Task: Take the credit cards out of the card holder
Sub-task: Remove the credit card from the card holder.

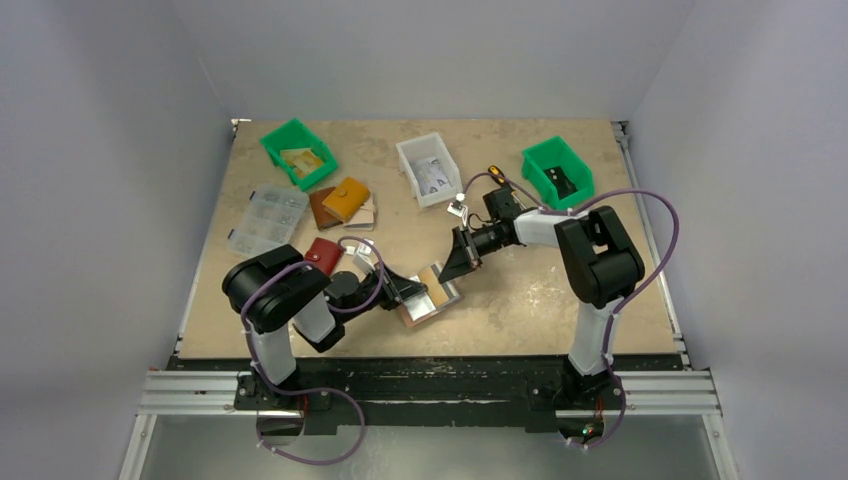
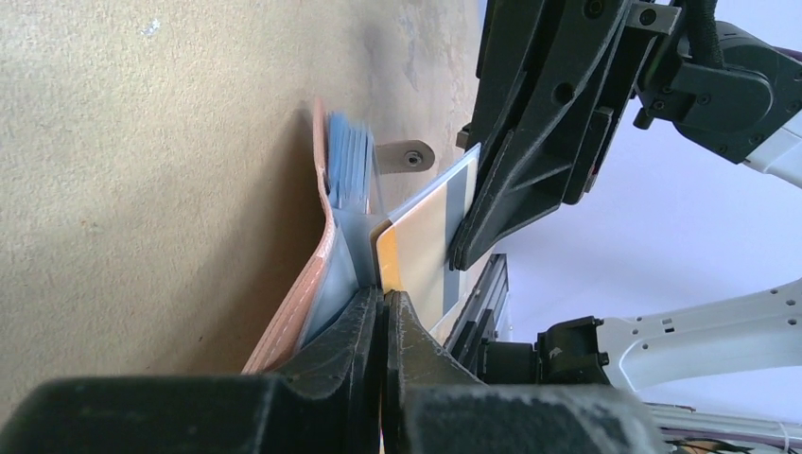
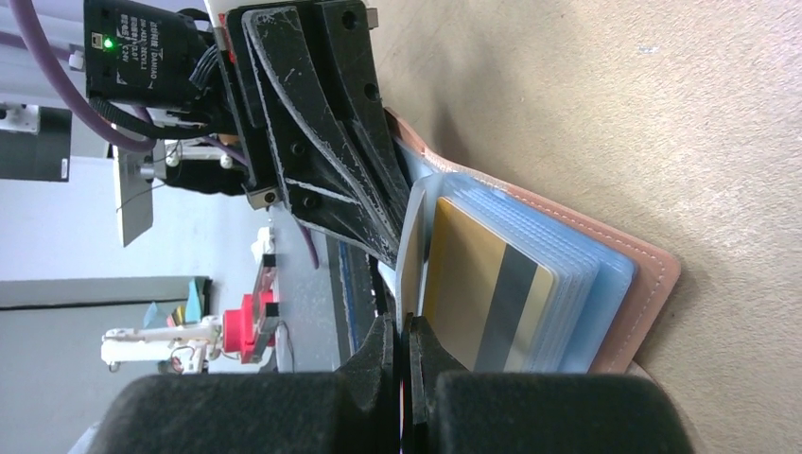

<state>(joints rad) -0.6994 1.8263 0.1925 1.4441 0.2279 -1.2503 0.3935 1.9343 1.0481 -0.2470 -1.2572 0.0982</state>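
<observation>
The brown-pink card holder (image 1: 436,303) lies open near the table's front, its blue-tinted clear sleeves (image 3: 577,284) fanned out. One leaf stands upright with a tan-gold credit card (image 2: 416,248) in it. My left gripper (image 2: 383,301) is shut on that card's near edge. My right gripper (image 3: 407,326) is shut on the opposite edge of the same upright leaf (image 3: 413,248); whether it pinches sleeve alone or card too is hidden. A second gold credit card (image 3: 478,288) with a grey stripe lies in the top sleeve. From above, both grippers (image 1: 412,293) (image 1: 455,266) meet over the holder.
Green bins (image 1: 298,152) (image 1: 557,170) and a white bin (image 1: 428,168) stand along the back. A clear organiser box (image 1: 266,220), a mustard-yellow wallet (image 1: 346,198) and a small red pouch (image 1: 323,254) lie at the left, close to my left arm.
</observation>
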